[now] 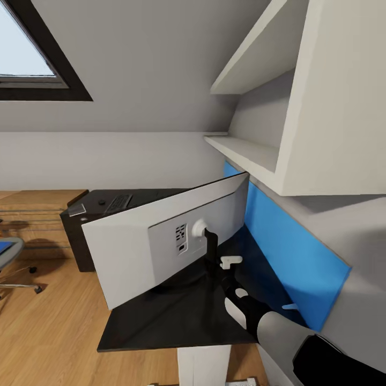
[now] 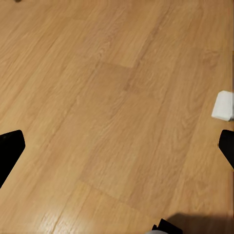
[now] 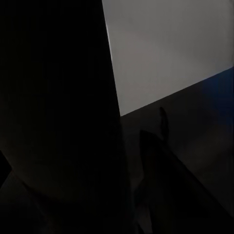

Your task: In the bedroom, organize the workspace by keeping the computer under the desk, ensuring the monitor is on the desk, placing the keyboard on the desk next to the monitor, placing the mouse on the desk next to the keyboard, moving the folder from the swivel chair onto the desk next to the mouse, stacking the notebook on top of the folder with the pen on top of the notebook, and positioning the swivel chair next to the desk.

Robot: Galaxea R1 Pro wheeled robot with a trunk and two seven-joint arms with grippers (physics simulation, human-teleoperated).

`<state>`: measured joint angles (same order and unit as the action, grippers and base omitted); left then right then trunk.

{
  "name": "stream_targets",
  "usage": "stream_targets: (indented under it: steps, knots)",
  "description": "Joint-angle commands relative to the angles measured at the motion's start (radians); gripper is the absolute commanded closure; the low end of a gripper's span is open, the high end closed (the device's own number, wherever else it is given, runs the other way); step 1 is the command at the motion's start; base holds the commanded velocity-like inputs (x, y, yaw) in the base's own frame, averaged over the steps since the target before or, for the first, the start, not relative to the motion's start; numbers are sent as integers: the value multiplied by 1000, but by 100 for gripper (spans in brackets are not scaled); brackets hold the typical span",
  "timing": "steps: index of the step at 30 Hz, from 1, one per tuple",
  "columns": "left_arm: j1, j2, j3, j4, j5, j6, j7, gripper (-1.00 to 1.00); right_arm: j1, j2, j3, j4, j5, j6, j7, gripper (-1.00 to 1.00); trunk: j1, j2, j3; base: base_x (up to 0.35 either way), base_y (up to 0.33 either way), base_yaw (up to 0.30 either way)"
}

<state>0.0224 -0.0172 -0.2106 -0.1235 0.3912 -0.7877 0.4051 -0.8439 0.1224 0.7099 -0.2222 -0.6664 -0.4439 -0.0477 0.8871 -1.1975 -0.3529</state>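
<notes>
Head view: the monitor (image 1: 161, 241) stands on the black desk (image 1: 177, 321) at the centre of the frame, its pale grey back toward the camera. Its long axis runs from the lower left up to the upper right, so the panel is tilted rather than level, and its dark stand post (image 1: 212, 252) drops to the desk top. The right gripper (image 1: 231, 279) sits at lower centre right, at the foot of that post; whether it is parted or clamped cannot be told. Behind the monitor, at centre left, the far wing of the desk carries the keyboard (image 1: 118, 203), long axis running away from the camera, with the small dark mouse (image 1: 102, 202) just left of it and the notebook (image 1: 76, 209) further left near the edge. A blue wall panel (image 1: 289, 246) lines the wall at right, below white shelves (image 1: 252, 153). At the left edge the swivel chair (image 1: 9, 257) holds the folder (image 1: 4, 247) on its seat.

Left wrist view: the left gripper (image 2: 117, 148) hangs with its fingers spread wide over wood floor (image 2: 112, 97), holding nothing.

Right wrist view: mostly dark; a pale wall (image 3: 170, 48) shows at upper right.
</notes>
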Motion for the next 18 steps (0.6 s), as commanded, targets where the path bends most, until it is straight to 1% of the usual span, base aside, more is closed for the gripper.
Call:
stream_targets:
  steps: [1, 5, 18]
  knots:
    - [1, 0, -9, -2, 6, -1, 6, -100, -2, 0, 3, -1, -1, -4, -4, 100, 0, -1, -1, 0, 0, -135]
    - [1, 0, -9, -2, 6, -1, 6, -100, -1, 0, 3, -1, 0, -4, -4, 100, 0, -1, 0, 0, 0, -57]
    - [1, 0, -9, -2, 6, -1, 6, -100, -2, 0, 3, -1, 0, -4, -6, 100, 0, -1, 0, 0, 0, -3]
